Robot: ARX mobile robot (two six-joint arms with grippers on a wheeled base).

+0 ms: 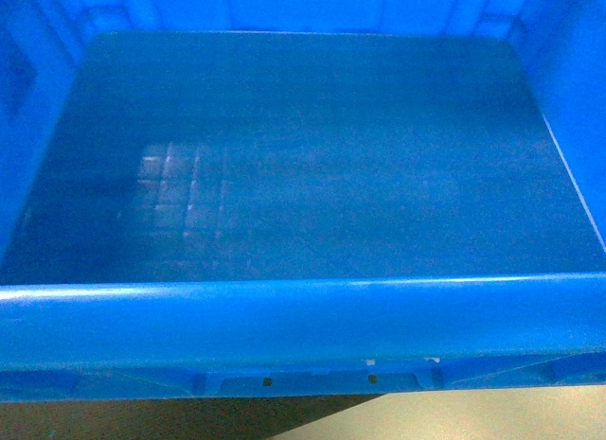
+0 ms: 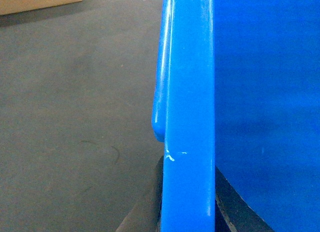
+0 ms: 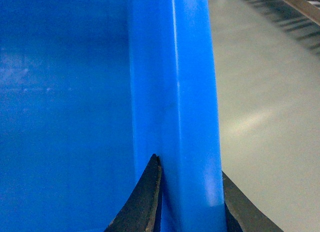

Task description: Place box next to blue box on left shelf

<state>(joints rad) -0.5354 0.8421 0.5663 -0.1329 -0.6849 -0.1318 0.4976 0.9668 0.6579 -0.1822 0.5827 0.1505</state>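
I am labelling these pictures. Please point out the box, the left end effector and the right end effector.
box (image 1: 303, 308): head view, near rim.
left end effector (image 2: 187, 202): left wrist view, clamped on rim.
right end effector (image 3: 192, 202): right wrist view, clamped on rim.

Both tools (image 2: 187, 212) (image 3: 187, 202) clamped on rim

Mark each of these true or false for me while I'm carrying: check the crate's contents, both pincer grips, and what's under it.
1. The box is empty. True.
2. The right pincer straddles the box's rim, one finger on each side. True.
3. The left pincer hangs open, clear of the box. False: its fingers sit on both sides of the rim.
4. The box holds a cardboard carton. False: only its bare floor shows; a tan object lies outside on the floor.
5. The shelf rollers show beneath the box in the head view. False: only floor shows there.
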